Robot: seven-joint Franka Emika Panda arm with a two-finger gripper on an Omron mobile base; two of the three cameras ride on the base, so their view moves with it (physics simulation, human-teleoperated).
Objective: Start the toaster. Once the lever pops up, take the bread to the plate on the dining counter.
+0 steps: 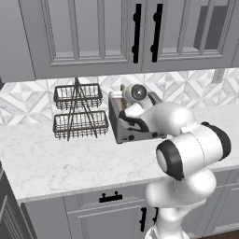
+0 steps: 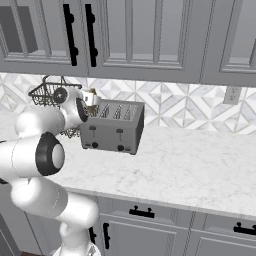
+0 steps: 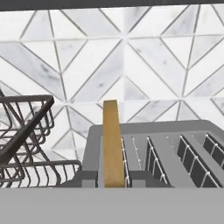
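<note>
The silver-grey toaster [image 1: 122, 133] [image 2: 112, 131] [image 3: 170, 146] stands on the marble worktop against the patterned tiles. My gripper [image 1: 123, 96] [image 2: 92, 103] [image 3: 113, 180] hangs over the toaster's left end, open around the bread [image 1: 123, 89] [image 2: 92, 94] [image 3: 111, 140]. The tan slice stands upright and edge-on between the fingers, sticking up out of the leftmost slot, its lower end hidden. The other slots look empty. The plate and the dining counter are out of view.
A black two-tier wire basket rack [image 1: 77, 112] [image 2: 44, 92] [image 3: 22, 140] stands close to the toaster's left. Grey upper cabinets [image 1: 93, 32] [image 2: 150, 35] hang low above. The marble worktop [image 1: 70, 158] [image 2: 190, 165] stretches right of the toaster, with a wall outlet [image 2: 231, 95] behind.
</note>
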